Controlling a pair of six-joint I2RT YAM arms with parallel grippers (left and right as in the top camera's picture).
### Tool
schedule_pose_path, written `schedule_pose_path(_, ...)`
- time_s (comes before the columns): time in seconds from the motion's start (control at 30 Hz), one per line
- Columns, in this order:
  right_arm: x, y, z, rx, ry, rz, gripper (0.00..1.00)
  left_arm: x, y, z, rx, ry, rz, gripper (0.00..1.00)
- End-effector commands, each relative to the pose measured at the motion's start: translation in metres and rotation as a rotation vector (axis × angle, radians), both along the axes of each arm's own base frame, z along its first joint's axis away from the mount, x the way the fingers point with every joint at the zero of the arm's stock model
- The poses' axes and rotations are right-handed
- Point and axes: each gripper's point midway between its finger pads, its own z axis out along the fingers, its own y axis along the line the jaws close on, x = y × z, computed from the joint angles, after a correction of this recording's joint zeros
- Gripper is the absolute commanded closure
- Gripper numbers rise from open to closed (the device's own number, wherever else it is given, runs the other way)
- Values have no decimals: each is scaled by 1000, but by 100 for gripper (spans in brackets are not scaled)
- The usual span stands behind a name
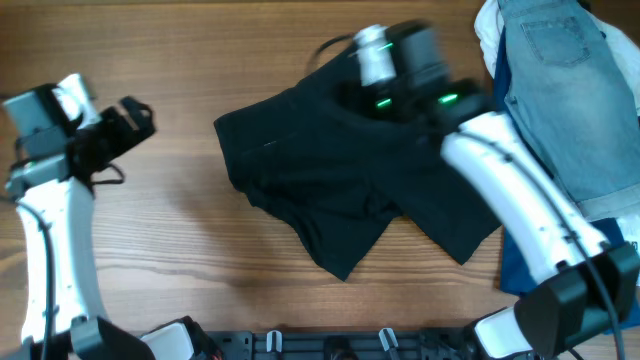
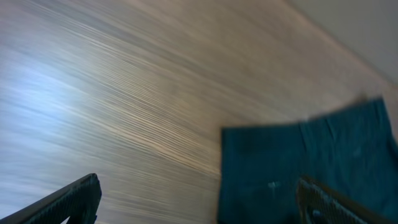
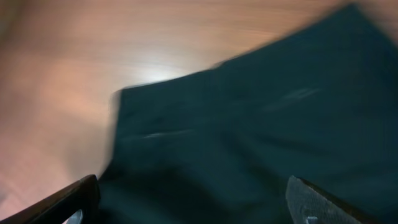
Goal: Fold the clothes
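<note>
While the left gripper [image 1: 128, 118] sits well left of the black shorts [image 1: 330, 180], the right gripper [image 3: 193, 199] hovers directly over their far edge, nearer, both with jaws wide apart.

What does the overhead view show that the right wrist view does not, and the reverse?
Only the overhead view: the black shorts as a whole, spread out; the left gripper off to the side over bare wood; and a light-blue denim garment on the right side. Only the right wrist view: the right gripper seen close, its fingers wide apart over the cloth, holding nothing. Both views: the black shorts lying on the wooden table.
</note>
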Motion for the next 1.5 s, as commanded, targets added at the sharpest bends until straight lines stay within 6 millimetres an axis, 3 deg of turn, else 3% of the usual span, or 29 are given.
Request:
schedule_pose_path(0.0, 17, -54, -4, -51, 2, -99, 3, 26, -63, -32, 3, 53, -210, 0)
schedule_pose_path(0.07, 21, -74, -8, -67, 10, -130, 3, 37, -90, -55, 19, 84, -282, 0)
schedule_pose_path(0.13, 20, -86, -13, -89, 30, -154, 3, 44, -103, -80, 63, 129, -306, 0)
schedule_pose_path(0.27, 17, -110, -25, -193, 61, -229, 3, 55, -107, -127, 175, 203, -298, 0)
schedule_pose_path(0.37, 19, -115, -31, -221, 69, -245, 3, 58, -106, -150, 219, 239, -290, 0)
schedule_pose_path(0.63, 20, -118, -43, -244, 95, -254, 3, 65, -102, -173, 258, 251, -272, 3)
schedule_pose_path(0.67, 19, -118, -43, -244, 97, -254, 3, 66, -104, -174, 250, 250, -278, 8)
schedule_pose_path(0.77, 19, -118, -44, -245, 97, -254, 4, 67, -114, -179, 225, 245, -307, 37)
schedule_pose_path(0.87, 19, -118, -44, -244, 98, -254, 6, 67, -117, -178, 226, 241, -313, 76)
schedule_pose_path(0.93, 19, -118, -44, -244, 98, -254, 6, 69, -117, -177, 227, 232, -312, 96)
schedule_pose_path(1.1, 20, -118, -43, -243, 91, -254, 6, 109, -96, -153, 301, 60, -223, 96)
schedule_pose_path(1.27, 23, -117, -41, -239, 80, -255, 6, 157, -52, -104, 329, -203, -92, 96)
schedule_pose_path(1.37, 27, -116, -38, -232, 58, -257, 6, 181, -18, -61, 353, -346, -8, 96)
schedule_pose_path(1.4, 29, -116, -37, -229, 49, -259, 6, 188, -7, -45, 352, -393, 23, 83)
schedule_pose_path(1.43, 31, -116, -36, -226, 41, -260, 6, 194, 1, -31, 340, -432, 55, 23)
schedule_pose_path(1.47, 33, -115, -35, -223, 34, -261, 6, 197, 5, -24, 325, -449, 75, 0)
